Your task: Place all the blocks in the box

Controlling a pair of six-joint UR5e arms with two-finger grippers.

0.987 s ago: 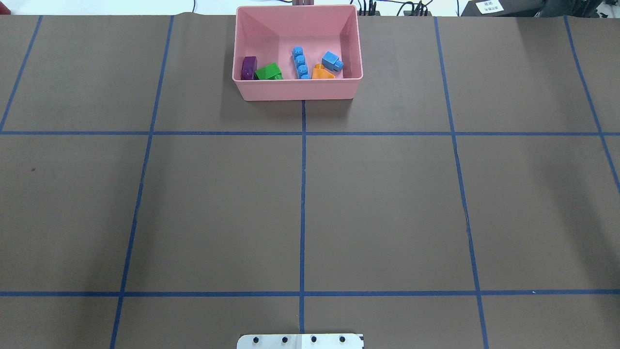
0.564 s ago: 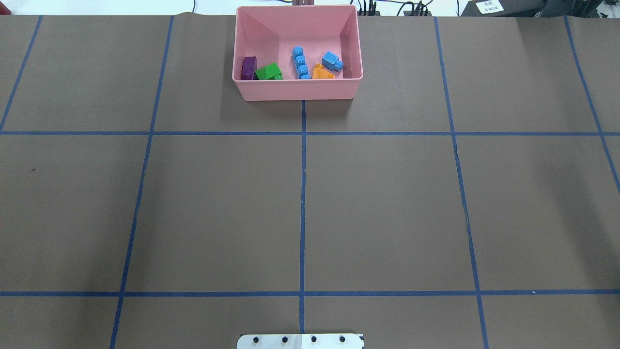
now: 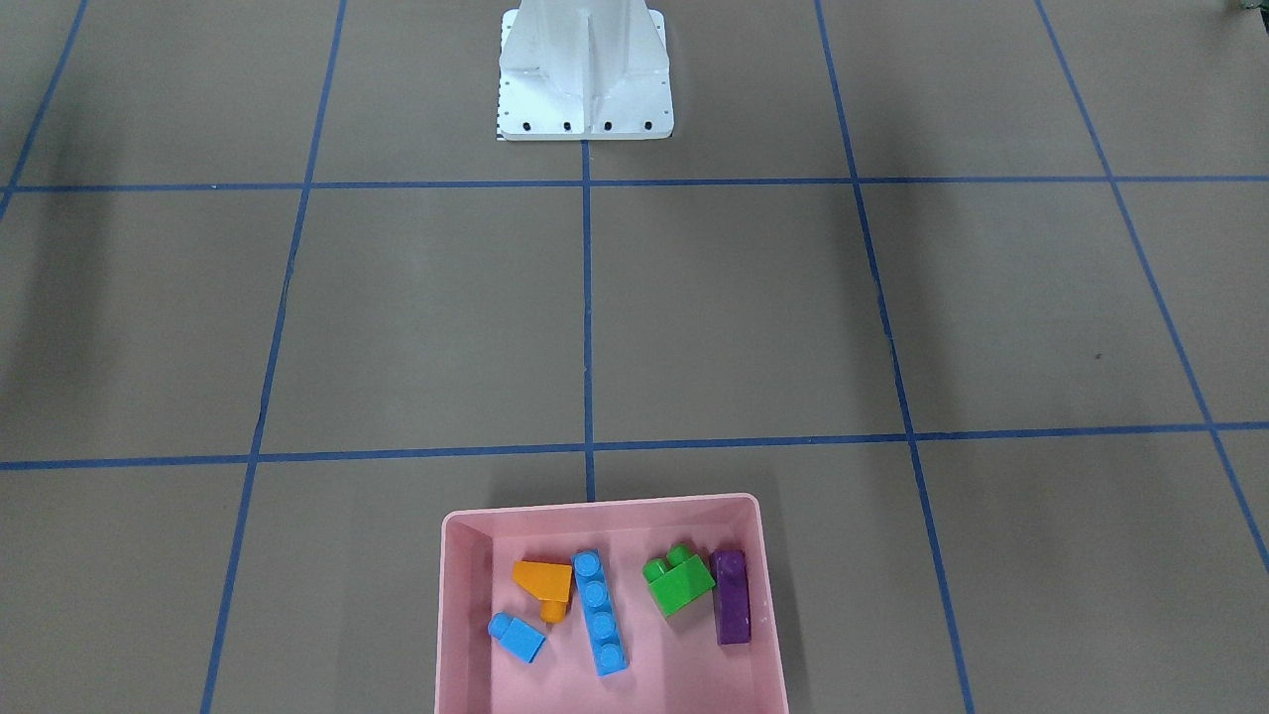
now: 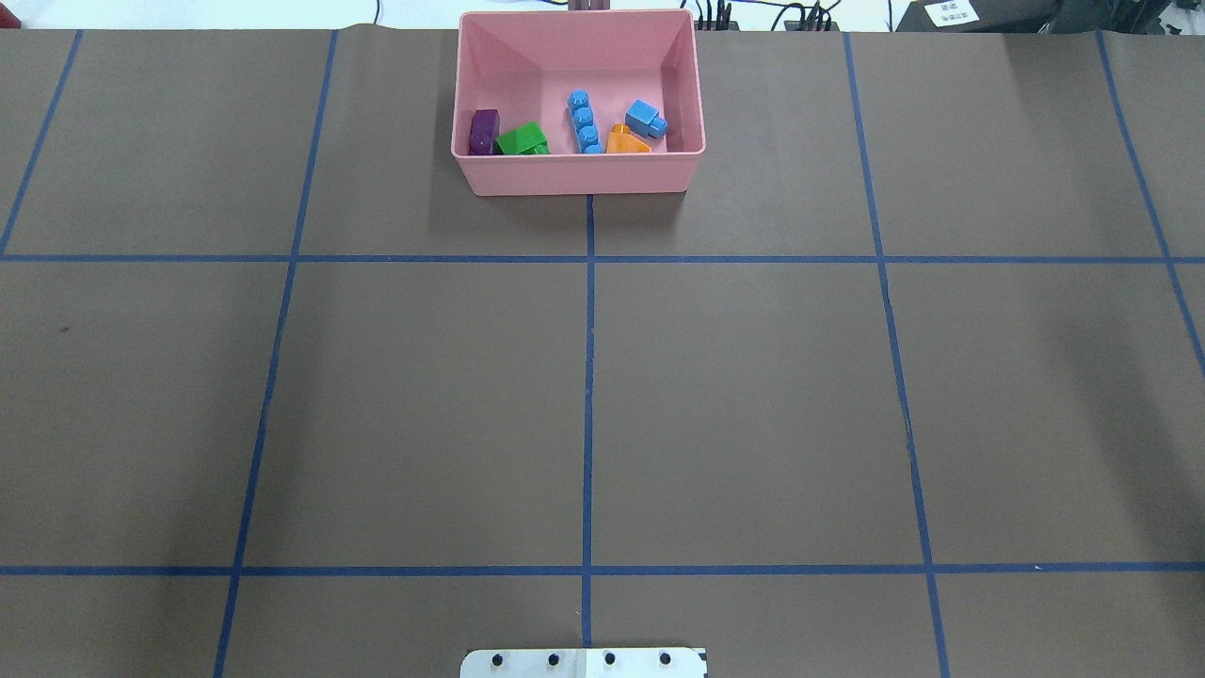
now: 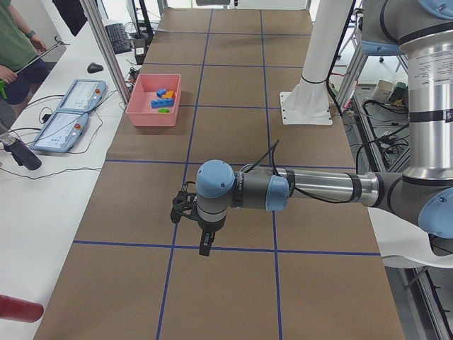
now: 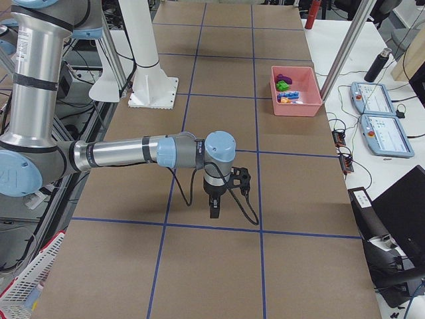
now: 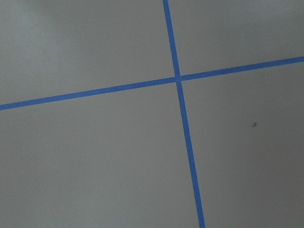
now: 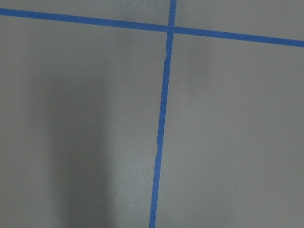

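The pink box (image 4: 576,176) stands at the table's far edge, but at the near edge in the front-facing view (image 3: 454,595). All blocks lie inside it: purple (image 4: 484,131), green (image 4: 521,140), long blue (image 4: 584,121), orange (image 4: 625,143), small blue (image 4: 646,119). My left gripper (image 5: 205,244) hangs above bare table, far from the box, seen only in the exterior left view. My right gripper (image 6: 213,209) hangs likewise, seen only in the exterior right view. I cannot tell whether either is open or shut. Both wrist views show only brown table and blue tape.
The white robot base (image 3: 585,74) stands at the table's near edge. Blue tape lines grid the brown table. Control tablets (image 5: 67,120) and a person (image 5: 14,42) are at the side bench beyond the box.
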